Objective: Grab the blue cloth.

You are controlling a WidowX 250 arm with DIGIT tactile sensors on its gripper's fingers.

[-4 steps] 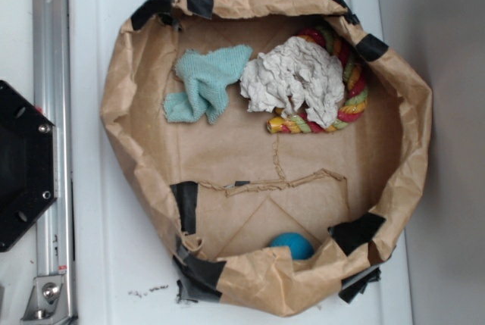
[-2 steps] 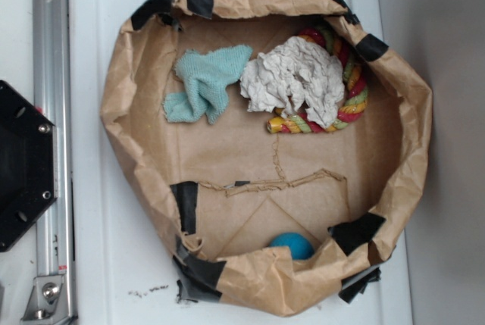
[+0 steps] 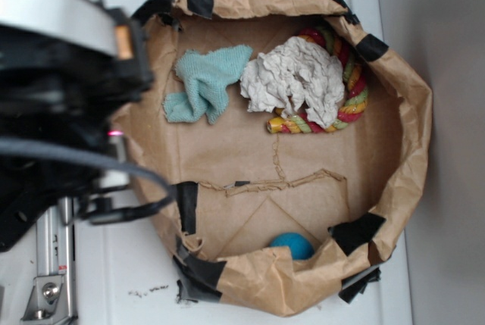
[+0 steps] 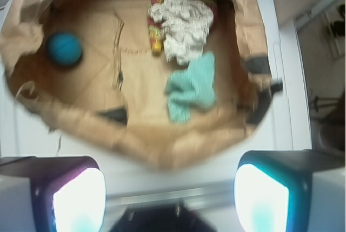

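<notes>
The gripper hangs with its two fingers spread wide and nothing between them, outside the rim of the brown paper bag, which lies toward 12 o'clock in the wrist view. Inside the bag, the blue cloth rests crumpled on the floor just past the near wall, touching the white rag at its 12 o'clock. That rag lies over a coloured rope ring, and a blue ball sits well apart at 10 o'clock.

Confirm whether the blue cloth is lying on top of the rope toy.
No: the blue cloth lies on the bare paper floor, left of the white rag, and it is the white rag that covers the rope toy.
</notes>
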